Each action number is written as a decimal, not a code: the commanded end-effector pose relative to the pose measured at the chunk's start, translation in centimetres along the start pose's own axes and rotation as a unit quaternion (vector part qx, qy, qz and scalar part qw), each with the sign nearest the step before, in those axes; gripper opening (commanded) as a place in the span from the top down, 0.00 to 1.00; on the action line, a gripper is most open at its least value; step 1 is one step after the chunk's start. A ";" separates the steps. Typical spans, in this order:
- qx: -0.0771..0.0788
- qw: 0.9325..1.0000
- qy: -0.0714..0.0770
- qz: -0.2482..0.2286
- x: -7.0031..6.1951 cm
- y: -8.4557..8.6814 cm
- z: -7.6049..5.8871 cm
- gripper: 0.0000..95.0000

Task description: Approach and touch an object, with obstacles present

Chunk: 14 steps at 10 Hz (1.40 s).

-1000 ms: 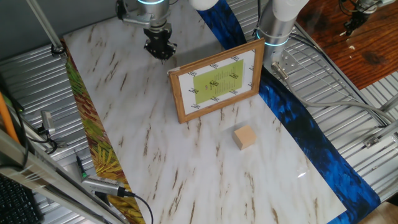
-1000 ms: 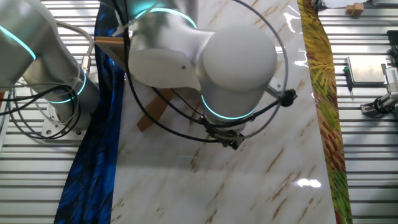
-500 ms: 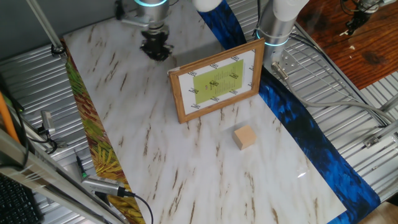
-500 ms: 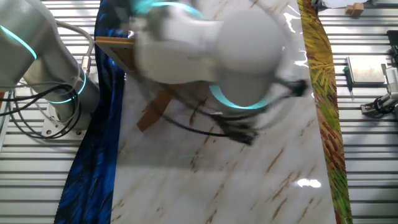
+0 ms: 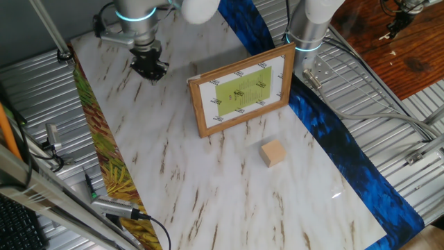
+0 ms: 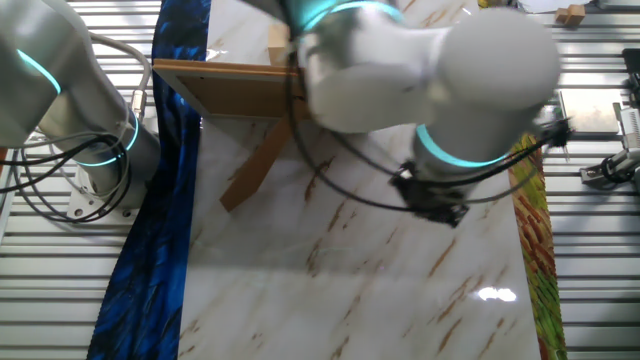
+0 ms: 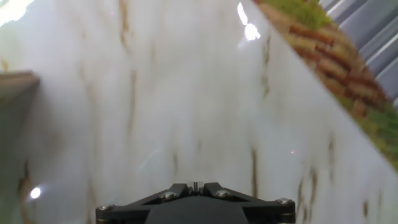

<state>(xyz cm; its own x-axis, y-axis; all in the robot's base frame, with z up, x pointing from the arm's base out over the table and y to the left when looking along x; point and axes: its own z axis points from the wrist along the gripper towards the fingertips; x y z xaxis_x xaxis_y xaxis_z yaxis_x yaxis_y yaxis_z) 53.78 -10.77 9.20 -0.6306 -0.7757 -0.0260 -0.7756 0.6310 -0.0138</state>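
Note:
The small tan wooden cube (image 5: 273, 153) lies on the marble table, in front of the framed board (image 5: 243, 89). The board stands upright, with a brown frame, white border and yellow-green centre. In the other fixed view I see its plain wooden back (image 6: 225, 88) and prop leg, with a bit of the cube (image 6: 278, 40) beyond it. My gripper (image 5: 150, 70) hangs over the far left of the table, behind and left of the board and far from the cube. It also shows in the other fixed view (image 6: 436, 203). In the hand view the gripper (image 7: 196, 185) is shut and empty; the cube is out of sight there.
A yellow-green patterned strip (image 5: 104, 160) runs along the table's left edge and shows in the hand view (image 7: 348, 68). A blue strip (image 5: 333, 139) runs along the right edge. The robot base (image 6: 90, 150) and cables stand beside it. The board's edge (image 7: 15, 84) shows at the hand view's left.
My gripper has moved left across the back of the table, away from the board and towards the patterned strip. The cube and the board have not moved.

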 end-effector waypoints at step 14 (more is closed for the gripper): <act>0.000 0.997 0.003 0.073 -11.9 -0.1 0.2 1.00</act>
<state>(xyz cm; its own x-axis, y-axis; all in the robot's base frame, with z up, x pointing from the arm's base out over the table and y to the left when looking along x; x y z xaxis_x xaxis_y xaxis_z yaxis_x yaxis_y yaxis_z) 61.49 -1.94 9.48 -0.7286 -0.6846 -0.0217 -0.6847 0.7288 -0.0049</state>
